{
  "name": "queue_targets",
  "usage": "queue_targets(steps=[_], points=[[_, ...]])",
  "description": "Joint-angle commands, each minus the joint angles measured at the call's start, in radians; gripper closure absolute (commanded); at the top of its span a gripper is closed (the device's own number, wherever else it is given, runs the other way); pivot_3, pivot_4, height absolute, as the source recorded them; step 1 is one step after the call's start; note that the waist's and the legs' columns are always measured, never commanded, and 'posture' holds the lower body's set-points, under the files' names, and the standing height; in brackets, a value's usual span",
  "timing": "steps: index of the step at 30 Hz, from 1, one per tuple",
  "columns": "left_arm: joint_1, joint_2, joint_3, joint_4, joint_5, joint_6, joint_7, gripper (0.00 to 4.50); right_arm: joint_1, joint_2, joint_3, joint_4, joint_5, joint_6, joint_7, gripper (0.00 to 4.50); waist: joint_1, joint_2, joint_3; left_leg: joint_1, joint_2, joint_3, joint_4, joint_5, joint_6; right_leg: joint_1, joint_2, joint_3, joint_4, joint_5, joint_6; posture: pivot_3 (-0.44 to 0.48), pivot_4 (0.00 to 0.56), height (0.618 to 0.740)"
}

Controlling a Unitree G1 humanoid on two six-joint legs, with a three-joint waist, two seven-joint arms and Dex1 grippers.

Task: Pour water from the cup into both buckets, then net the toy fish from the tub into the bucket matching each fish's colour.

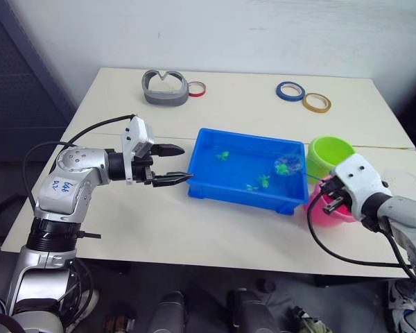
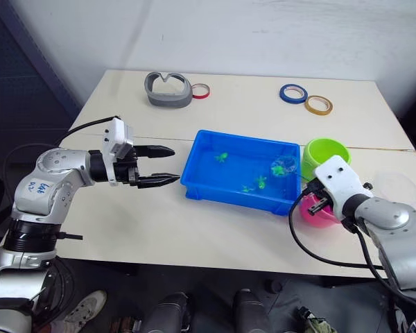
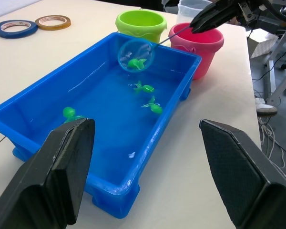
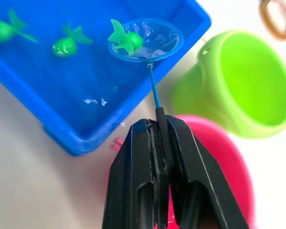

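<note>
The pale cream tabletop [image 1: 194,222] stood against a plain white wall, a thin seam running across it. On it lay one shallow rectangular bright blue plastic tub [image 1: 215,186] holding water and four tiny green toy fish [image 3: 145,88]; no pink fish could be made out. Two small round pails stood just beside the tub's far end: a lime green bucket [image 1: 328,154] and a bright pink bucket [image 3: 202,42], with one clear plastic cup [image 1: 408,182] near them. Three tape rings lay at the back: blue [image 1: 290,90], tan [image 1: 317,102] and red [image 1: 197,88], near a grey curved band [image 1: 165,89].

The right gripper [image 4: 158,131] was clamped on the thin handle of the blue-rimmed net [image 4: 148,40], whose hoop cradled one green fish over the tub. The left gripper [image 1: 175,164] hovered wide apart beside the tub's near end.
</note>
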State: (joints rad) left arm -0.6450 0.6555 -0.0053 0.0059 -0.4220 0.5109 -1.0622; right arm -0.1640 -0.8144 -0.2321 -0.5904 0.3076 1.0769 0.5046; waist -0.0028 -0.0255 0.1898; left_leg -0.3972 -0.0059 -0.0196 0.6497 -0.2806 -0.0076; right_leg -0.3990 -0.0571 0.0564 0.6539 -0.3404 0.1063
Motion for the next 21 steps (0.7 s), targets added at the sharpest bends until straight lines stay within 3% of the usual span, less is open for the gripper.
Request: queue_targets(steps=[1, 9, 21], points=[[-0.022, -0.013, 0.059, -0.010, -0.050, 0.016, 0.019, 0.66, -0.004, 0.046, -0.075, -0.041, 0.079, 0.053, 0.015, 4.50, 0.000, 0.000, 0.000, 0.000, 0.000, 0.000, 0.000, 0.000, 0.000, 0.000, 0.000, 0.000, 0.001, 0.000, 0.000, 0.000, 0.150, 0.740], [-0.012, -0.003, 0.059, -0.003, -0.038, 0.000, 0.016, 0.66, -0.022, 0.100, -0.134, -0.071, 0.184, 0.079, 0.019, 4.50, -0.001, 0.000, 0.000, 0.001, 0.000, 0.000, 0.000, 0.000, 0.000, 0.000, 0.000, 0.000, 0.002, 0.000, 0.000, 0.000, 0.150, 0.740], [-0.016, -0.001, 0.048, 0.004, -0.024, -0.034, -0.002, 0.66, -0.040, 0.096, -0.150, -0.085, 0.244, 0.074, -0.008, 4.50, -0.001, 0.000, 0.000, 0.001, 0.000, 0.000, 0.000, 0.000, 0.000, 0.000, 0.000, 0.000, 0.002, 0.000, 0.000, 0.000, 0.150, 0.740]])
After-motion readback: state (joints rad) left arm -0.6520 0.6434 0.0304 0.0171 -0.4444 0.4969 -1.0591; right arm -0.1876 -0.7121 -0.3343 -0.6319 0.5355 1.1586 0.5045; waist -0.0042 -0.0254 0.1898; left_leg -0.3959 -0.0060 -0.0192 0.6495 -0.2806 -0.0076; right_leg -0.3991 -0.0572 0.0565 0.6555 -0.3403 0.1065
